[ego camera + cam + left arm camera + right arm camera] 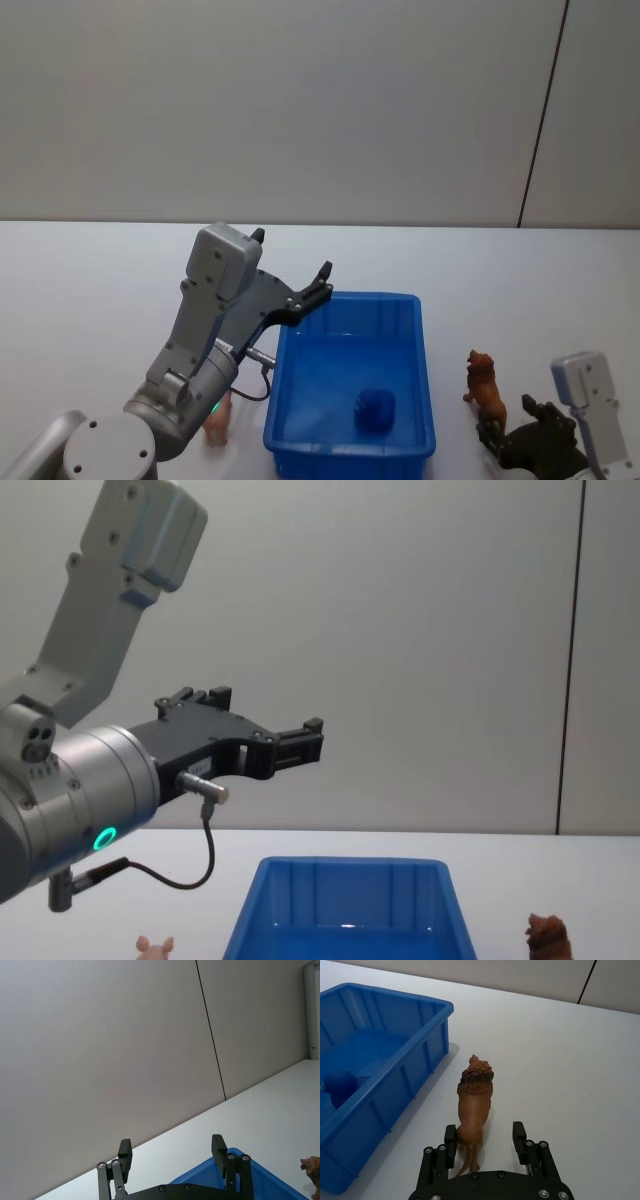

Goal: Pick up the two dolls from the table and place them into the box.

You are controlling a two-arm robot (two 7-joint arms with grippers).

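Bright, even light; soft shadow beside the box [395,1090] on the table [560,1060]; faint glare inside.

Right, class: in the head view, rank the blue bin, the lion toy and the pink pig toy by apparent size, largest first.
1. blue bin
2. lion toy
3. pink pig toy, unsure: the left arm hides part of it.

Two toy animals on one white table [100,280]: one pale pink pig [216,424] and one brown lion [487,392]. One blue box [370,297], with one small dark blue object [376,408] inside. Two grippers, each with two black fingers: one left gripper [171,1144] and one right gripper [484,1134].
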